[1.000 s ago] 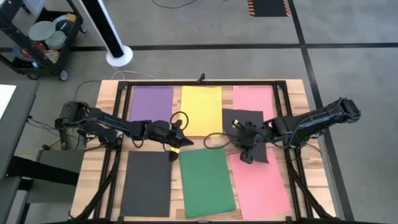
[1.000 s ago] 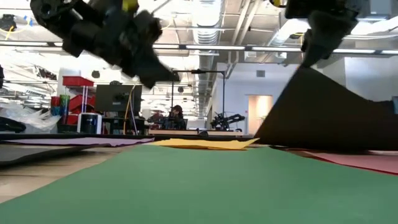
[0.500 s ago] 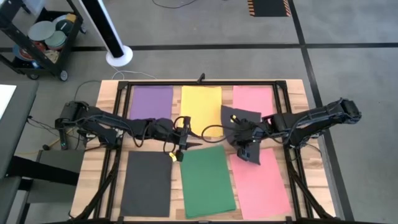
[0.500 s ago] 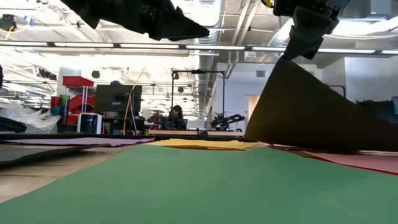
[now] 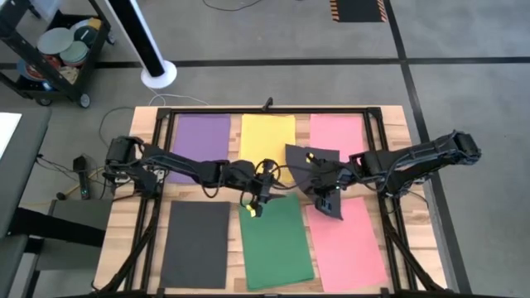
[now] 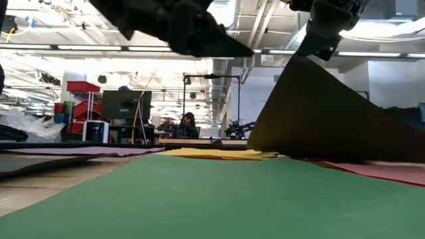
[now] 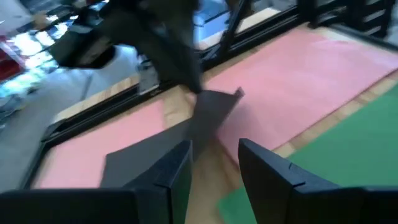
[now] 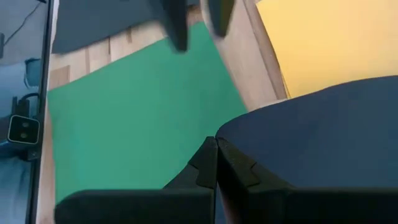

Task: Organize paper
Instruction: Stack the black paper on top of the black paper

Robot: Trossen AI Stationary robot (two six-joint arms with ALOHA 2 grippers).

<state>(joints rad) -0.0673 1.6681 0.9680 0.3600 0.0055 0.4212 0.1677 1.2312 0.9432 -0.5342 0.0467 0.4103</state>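
Right claw point(image 5: 325, 189) pinched tight on a lifted black sheet point(image 5: 313, 168), fingertips pressed together on its edge in the right wrist view point(image 8: 214, 163), raised above the gap between the far pink sheet point(image 5: 337, 132) and the near pink sheet point(image 5: 345, 242). Black sheet tilted up off the bench point(image 5: 410, 141) like a tent in the low view point(image 6: 325, 119), its lower edge down near the pink paper. Left claw point(image 5: 267, 192) spread apart, holding nothing, reached across to the middle of the bench just over the far edge of the green sheet point(image 5: 275, 242); two dark fingers point(image 7: 171, 171) parted in the left wrist view, aimed at the raised black sheet point(image 7: 205, 118) with pink paper point(image 7: 311, 81) beyond and green point(image 7: 348, 149) beside. Farther out: yellow sheet point(image 5: 267, 141) flat at the far middle, purple sheet point(image 5: 200, 136) at the far left, a second black sheet point(image 5: 196, 244) flat at the near left. Beyond the bench, a cart point(image 5: 50, 50) with round items on the floor at the far left.
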